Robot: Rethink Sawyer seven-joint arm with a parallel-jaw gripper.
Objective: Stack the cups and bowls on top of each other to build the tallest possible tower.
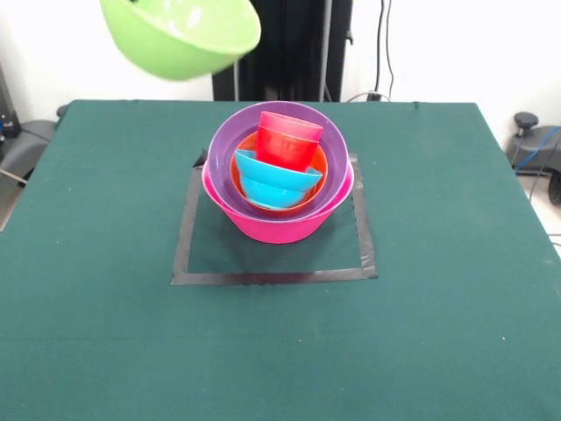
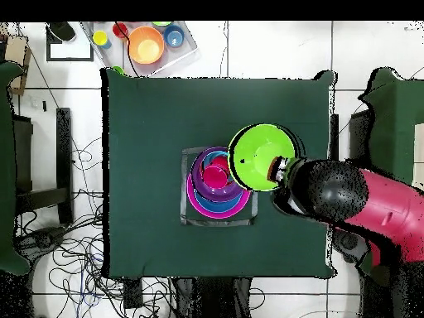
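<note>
The tower stands in the middle of the table. Its base is the big pink bowl [image 1: 280,226], which holds a purple bowl [image 1: 230,140], an orange bowl [image 1: 319,167], a blue bowl [image 1: 276,182] and a red cup [image 1: 289,140] leaning at the back. In the overhead view the tower [image 2: 217,184] sits on the taped square. My gripper [image 2: 281,169] grips the rim of the large lime green bowl [image 2: 258,154]. It holds the bowl in the air, overlapping the tower's edge nearest the arm. In the front view the green bowl [image 1: 180,35] hangs high at the top left, with the gripper itself out of frame.
A black tape square [image 1: 273,277] marks the table under the tower. Beyond the table's far corner, a clear tray [image 2: 186,51] holds an orange bowl [image 2: 146,45], a blue bowl [image 2: 174,36] and small coloured pieces. Cables lie on the floor around the table.
</note>
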